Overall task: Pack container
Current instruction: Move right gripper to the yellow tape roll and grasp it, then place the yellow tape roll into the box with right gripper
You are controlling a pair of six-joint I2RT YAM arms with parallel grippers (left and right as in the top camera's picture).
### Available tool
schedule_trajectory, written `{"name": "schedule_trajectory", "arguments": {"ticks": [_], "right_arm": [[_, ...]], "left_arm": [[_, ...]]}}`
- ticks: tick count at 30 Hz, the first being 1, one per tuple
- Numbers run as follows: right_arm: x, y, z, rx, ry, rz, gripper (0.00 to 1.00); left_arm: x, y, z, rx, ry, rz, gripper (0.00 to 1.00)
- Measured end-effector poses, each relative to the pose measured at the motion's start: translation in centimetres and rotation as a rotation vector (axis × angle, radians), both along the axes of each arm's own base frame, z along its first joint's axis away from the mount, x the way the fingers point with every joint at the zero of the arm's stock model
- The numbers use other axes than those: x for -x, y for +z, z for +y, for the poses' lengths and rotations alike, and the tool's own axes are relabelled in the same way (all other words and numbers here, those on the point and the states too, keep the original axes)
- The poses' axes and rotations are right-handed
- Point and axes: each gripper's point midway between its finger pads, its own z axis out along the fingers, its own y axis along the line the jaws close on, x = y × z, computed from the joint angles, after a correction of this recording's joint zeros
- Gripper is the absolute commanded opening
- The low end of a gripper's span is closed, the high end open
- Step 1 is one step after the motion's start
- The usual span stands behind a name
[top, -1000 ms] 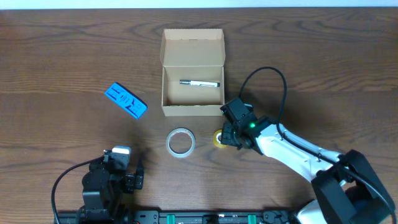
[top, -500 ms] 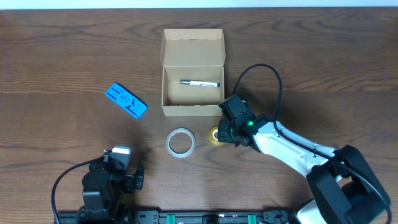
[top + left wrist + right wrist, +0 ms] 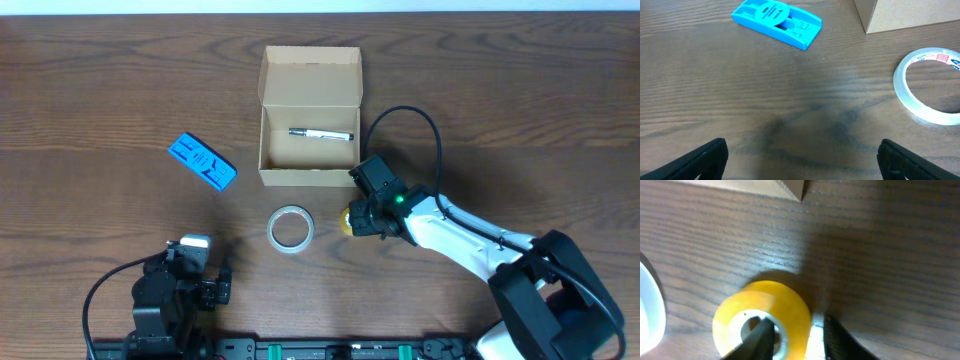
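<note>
The container [image 3: 262, 140] is an open tan cardboard box with its flap lid standing back; a white pen [image 3: 321, 133] lies inside. Its front corner shows in the right wrist view [image 3: 792, 187] and the left wrist view [image 3: 910, 15]. My right gripper [image 3: 358, 222] is just below the box's front right corner, still closing on a small yellow tape roll [image 3: 349, 220]. In the right wrist view one finger is inside the roll's [image 3: 775, 297] hole and the other outside its wall, the gripper [image 3: 797, 330] about to pinch the wall. My left gripper [image 3: 215, 290] is open and empty near the front edge [image 3: 802, 150].
A clear tape roll [image 3: 291, 229] lies flat left of the yellow one; it also shows in the left wrist view [image 3: 905, 90]. A blue plastic piece [image 3: 201, 161] lies left of the box, ahead of my left gripper [image 3: 777, 22].
My right gripper has shifted a little left and toward the box with the yellow roll between its fingers. The left arm has not moved.
</note>
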Motion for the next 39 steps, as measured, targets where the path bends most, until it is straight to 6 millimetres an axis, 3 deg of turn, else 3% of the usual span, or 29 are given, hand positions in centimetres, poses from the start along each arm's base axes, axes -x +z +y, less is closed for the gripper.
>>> {"name": "schedule_trajectory", "arguments": {"ticks": [3, 12, 17, 20, 26, 32, 35, 39], "right_arm": [[0.1, 0.0, -0.3, 0.009, -0.02, 0.004, 0.01], [0.3, 0.2, -0.6, 0.018, -0.051, 0.012, 0.01], [2.4, 1.0, -3.0, 0.089, -0.062, 0.049, 0.01], [2.9, 3.8, -3.8, 0.074, -0.07, -0.002, 0.01], [1.5, 12.4, -3.2, -0.083, -0.051, -0.261, 0.01], [-2.7, 20.5, -0.5, -0.115, 0.068, -0.441, 0.01], [-5.4, 22.6, 1.2, -0.09, 0.128, -0.478, 0.01], [-9.6, 23.0, 4.1, -0.04, 0.209, -0.485, 0.01]], "left_arm": [[0.0, 0.0, 0.0, 0.0, 0.0, 0.0, 0.95], [0.0, 0.0, 0.0, 0.0, 0.0, 0.0, 0.95], [0.0, 0.0, 0.0, 0.0, 0.0, 0.0, 0.96], [0.0, 0.0, 0.0, 0.0, 0.0, 0.0, 0.95], [0.0, 0.0, 0.0, 0.0, 0.0, 0.0, 0.95], [0.0, 0.0, 0.0, 0.0, 0.0, 0.0, 0.96], [0.0, 0.0, 0.0, 0.0, 0.0, 0.0, 0.95], [0.0, 0.0, 0.0, 0.0, 0.0, 0.0, 0.95]]}}
